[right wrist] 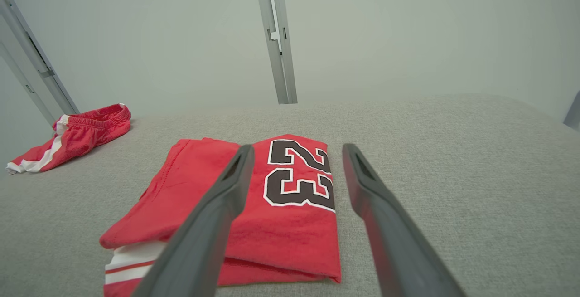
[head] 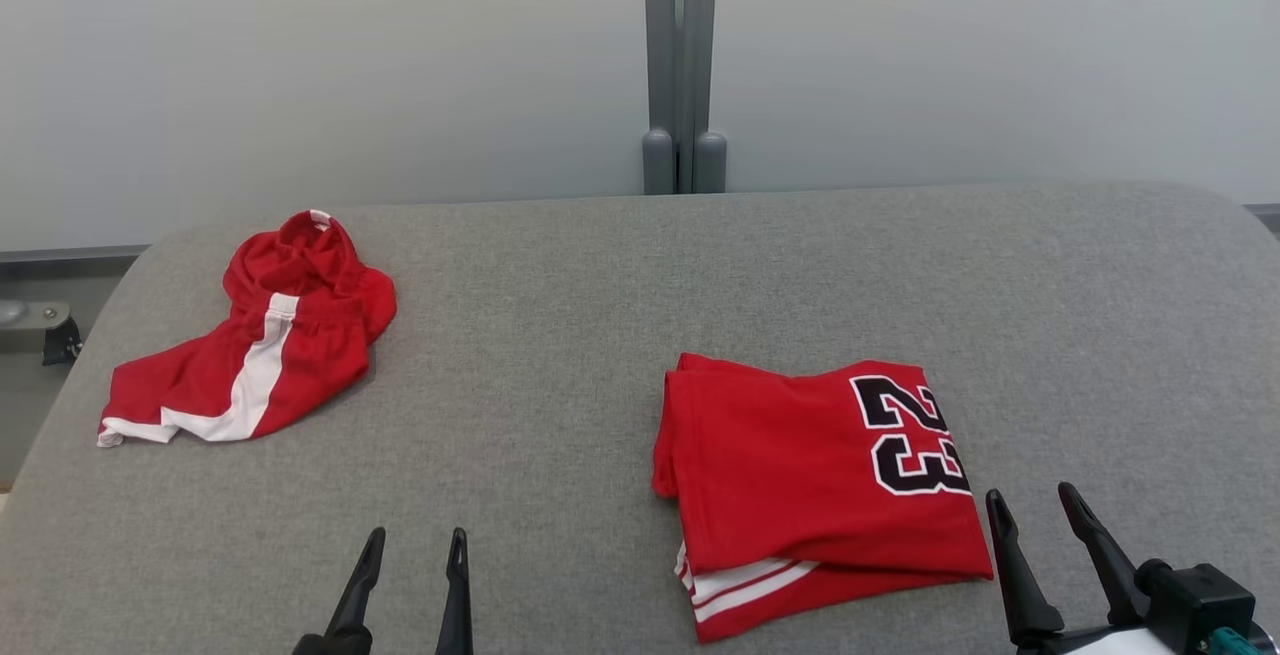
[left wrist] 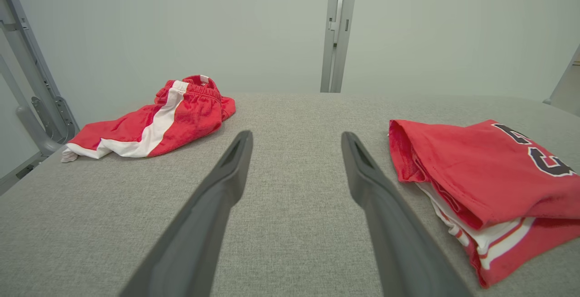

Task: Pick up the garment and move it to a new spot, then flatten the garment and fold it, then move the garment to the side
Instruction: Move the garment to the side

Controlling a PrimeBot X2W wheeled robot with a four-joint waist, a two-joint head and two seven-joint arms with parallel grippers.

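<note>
In the head view, two red clothes lie on the grey tabletop (head: 560,335). One is the shorts (head: 250,345), bunched up, far off on the left. One is the shirt (head: 800,465) with a 23, folded, near on the right. The left jaws and the right jaws sit at the bottom, both wide open, holding nothing.

In the left wrist view, the left jaws gape over bare tabletop between the shorts (left wrist: 181,115) and the shirt (left wrist: 476,170), touching neither.

In the right wrist view, the right jaws gape above the shirt (right wrist: 190,174) and hold nothing. The shorts (right wrist: 77,136) are well apart.

I think the shirt is done and the shorts are next, with the pick-up not yet begun. The left jaws need to reach out to the shorts, come down, and pinch the cloth.
</note>
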